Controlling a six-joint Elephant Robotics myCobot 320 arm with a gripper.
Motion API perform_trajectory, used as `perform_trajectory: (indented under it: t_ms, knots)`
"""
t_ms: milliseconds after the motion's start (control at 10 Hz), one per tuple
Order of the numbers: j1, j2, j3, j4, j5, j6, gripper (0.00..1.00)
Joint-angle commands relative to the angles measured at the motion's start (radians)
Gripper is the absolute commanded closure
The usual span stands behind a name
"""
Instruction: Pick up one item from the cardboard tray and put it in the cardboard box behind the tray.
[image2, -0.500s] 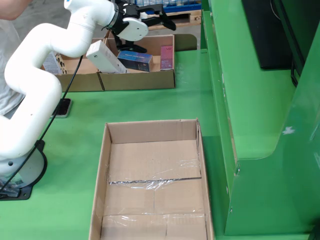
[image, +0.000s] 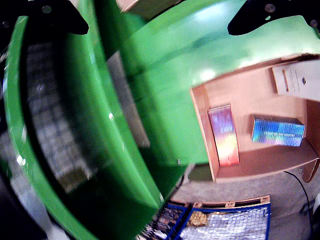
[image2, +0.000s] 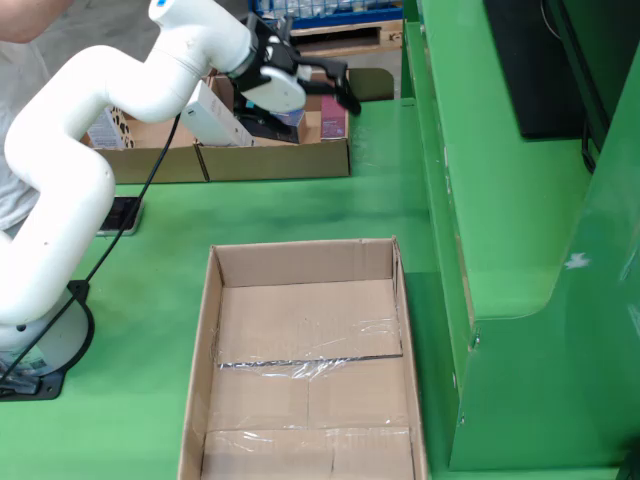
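White arm stretched to far tabletop edge, end effector empty

Arm (image2: 90, 110) rises from its base at the left tabletop edge in the fixed view, elbow bent, forearm angled up-right. End effector (image2: 335, 85) black, fingers (image2: 345, 95) spread apart, nothing between them; wrist view shows both dark fingertips (image: 260, 17) at top corners.

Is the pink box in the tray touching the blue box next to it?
Apart. The gripper-mounted view shows bare cardboard floor between the pink box and the blue box in the tray.
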Motion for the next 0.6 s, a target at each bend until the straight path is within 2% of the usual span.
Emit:
perform_trajectory:
  t_ms: [0,200,300,500]
  knots:
    - [-0.240,1.209,-1.251,-0.500,0.651,0.502,0.00]
    - [-0.276,1.388,-1.455,-0.434,0.659,0.532,0.00]
    - [-0.276,1.388,-1.455,-0.434,0.659,0.532,0.00]
    - [-0.252,1.531,-1.593,-0.403,0.660,0.600,0.00]
